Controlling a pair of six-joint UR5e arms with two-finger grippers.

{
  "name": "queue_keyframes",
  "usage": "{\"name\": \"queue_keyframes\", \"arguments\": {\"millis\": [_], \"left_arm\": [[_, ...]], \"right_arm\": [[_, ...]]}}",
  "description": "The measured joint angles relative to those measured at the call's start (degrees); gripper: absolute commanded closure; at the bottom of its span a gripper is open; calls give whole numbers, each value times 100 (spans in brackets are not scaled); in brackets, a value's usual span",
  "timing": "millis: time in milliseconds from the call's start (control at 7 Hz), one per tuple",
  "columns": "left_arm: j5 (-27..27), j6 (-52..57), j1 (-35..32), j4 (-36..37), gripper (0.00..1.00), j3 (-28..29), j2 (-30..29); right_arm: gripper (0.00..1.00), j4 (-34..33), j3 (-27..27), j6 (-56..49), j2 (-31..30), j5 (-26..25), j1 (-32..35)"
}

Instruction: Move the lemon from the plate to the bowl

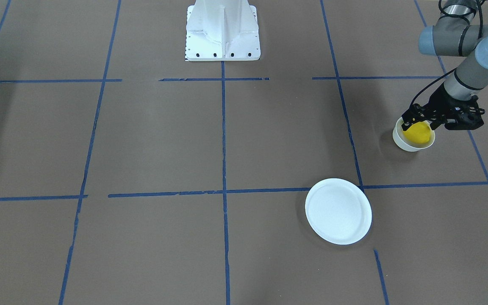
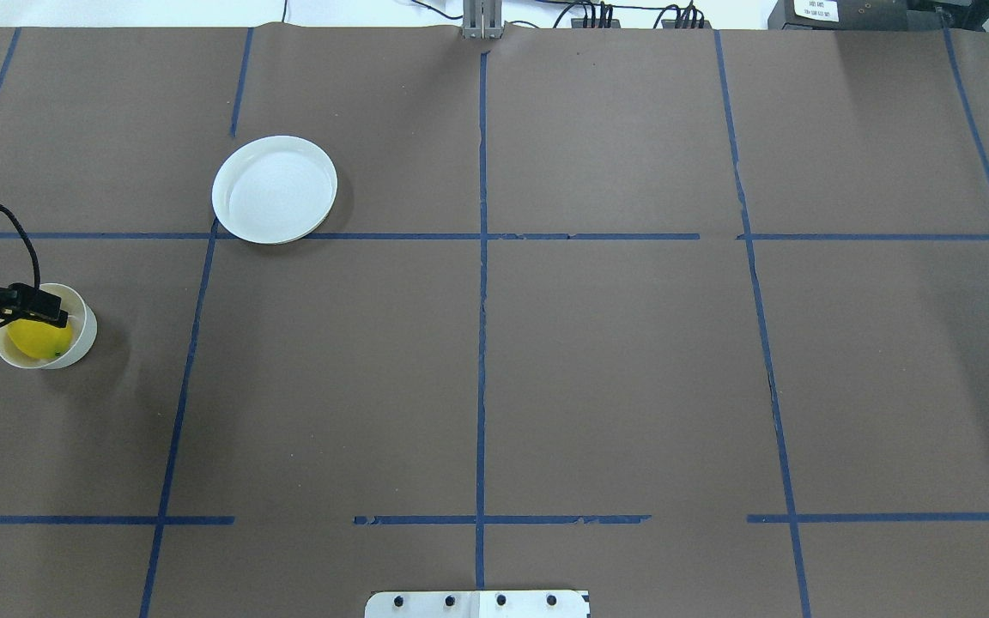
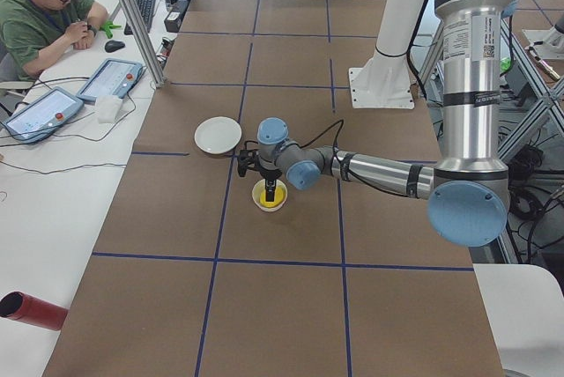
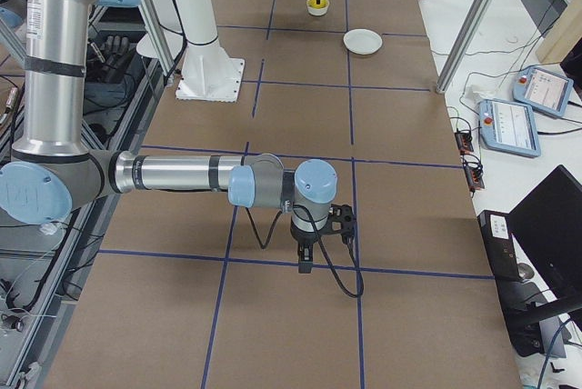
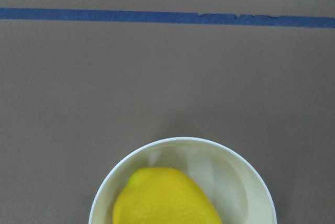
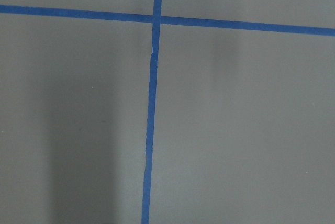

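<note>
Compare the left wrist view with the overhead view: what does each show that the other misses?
Only the left wrist view: a close look into the bowl, with the nubby tip of the lemon and bare inner wall beside it. Only the overhead view: the left gripper over the bowl, and the empty plate standing apart from it. Both: the lemon lying inside the bowl, on the brown table crossed by blue tape.

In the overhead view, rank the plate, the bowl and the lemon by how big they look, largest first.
1. The plate, clearly the widest.
2. The bowl, noticeably narrower than the plate.
3. The lemon, smallest; it lies inside the bowl.
</note>
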Motion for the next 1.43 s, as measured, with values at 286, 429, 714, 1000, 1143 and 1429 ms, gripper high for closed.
{"name": "queue_keyframes", "arguments": {"millis": [286, 429, 714, 1000, 1143, 1429], "left_arm": [[-95, 864, -486, 159, 0, -92, 149], [-179, 1695, -908, 428, 0, -100, 241], [-247, 3597, -1906, 1440, 0, -101, 361], [-321, 5182, -3068, 2747, 0, -74, 321], [-529, 5493, -3438, 3158, 0, -38, 331], [-874, 5667, -3672, 3426, 0, -1, 382]], "right_arm": [[0, 0, 2, 3, 0, 0, 0], [0, 0, 2, 3, 2, 0, 0], [0, 0, 2, 3, 2, 0, 0], [0, 0, 2, 3, 0, 0, 0], [0, 0, 3, 4, 1, 0, 0], [0, 0, 2, 3, 2, 0, 0]]}}
